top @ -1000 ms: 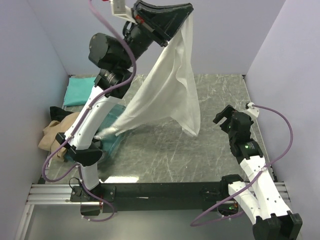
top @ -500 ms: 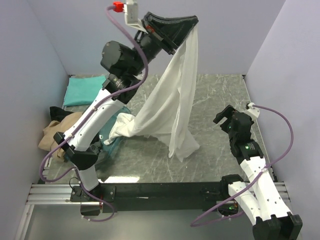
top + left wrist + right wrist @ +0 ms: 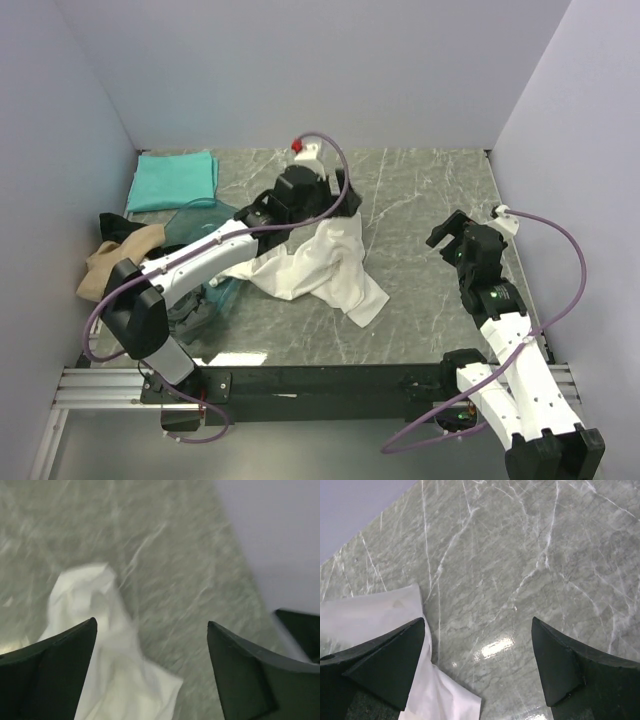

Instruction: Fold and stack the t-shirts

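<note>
Grey marbled tabletop, lavender walls on three sides. The white t-shirt lies in a crumpled heap near the middle, layers overlapping, one flap pointing toward the near edge. My left claw hangs over it with its fingers spread wide and nothing between them, so it holds nothing. My right claw is spread too and empty, well apart from the heap over bare marble, with a corner of white cloth at the edge of its wrist view.

The teal t-shirt sits folded in the back left corner. The tan t-shirt is bunched at the left wall. The blue-tinted bin is under the left arm, just beside the white heap.

Risks as I see them:
- The heap is not flat. A pinch from here probably catches several layers, and the shirt comes up twisted.
- I cannot tell sleeves, hem or collar apart, so a wrong grab point is likely.
- The left arm spans high above bin and cloth. A low sideways sweep may drag the shirt or shove the bin.
- The white edge looks as if it touches the bin and could snag on the rim.
</note>
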`<state>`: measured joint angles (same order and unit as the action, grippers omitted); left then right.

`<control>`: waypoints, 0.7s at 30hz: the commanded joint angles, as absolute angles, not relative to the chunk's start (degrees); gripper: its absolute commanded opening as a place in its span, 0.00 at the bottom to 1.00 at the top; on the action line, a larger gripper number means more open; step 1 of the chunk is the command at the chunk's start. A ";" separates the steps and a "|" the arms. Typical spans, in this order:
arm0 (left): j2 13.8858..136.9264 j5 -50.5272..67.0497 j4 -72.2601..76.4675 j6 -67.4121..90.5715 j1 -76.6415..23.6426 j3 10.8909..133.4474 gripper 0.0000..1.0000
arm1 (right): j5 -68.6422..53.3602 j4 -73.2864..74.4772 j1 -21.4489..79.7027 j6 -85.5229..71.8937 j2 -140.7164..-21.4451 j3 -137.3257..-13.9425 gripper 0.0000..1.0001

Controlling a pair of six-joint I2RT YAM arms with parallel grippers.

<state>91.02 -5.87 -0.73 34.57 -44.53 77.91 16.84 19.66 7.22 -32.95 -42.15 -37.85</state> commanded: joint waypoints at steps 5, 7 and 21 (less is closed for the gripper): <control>83.95 -28.00 -26.61 40.58 -48.08 73.57 0.99 | 16.96 17.84 7.03 -32.52 -43.42 -37.70 0.93; 82.63 -29.70 -33.53 43.32 -48.08 71.47 0.99 | 17.31 18.19 7.03 -32.61 -43.77 -37.88 0.93; 88.84 -8.53 -17.59 43.60 -48.16 55.89 0.95 | 15.73 17.84 7.03 -32.52 -44.47 -37.71 0.93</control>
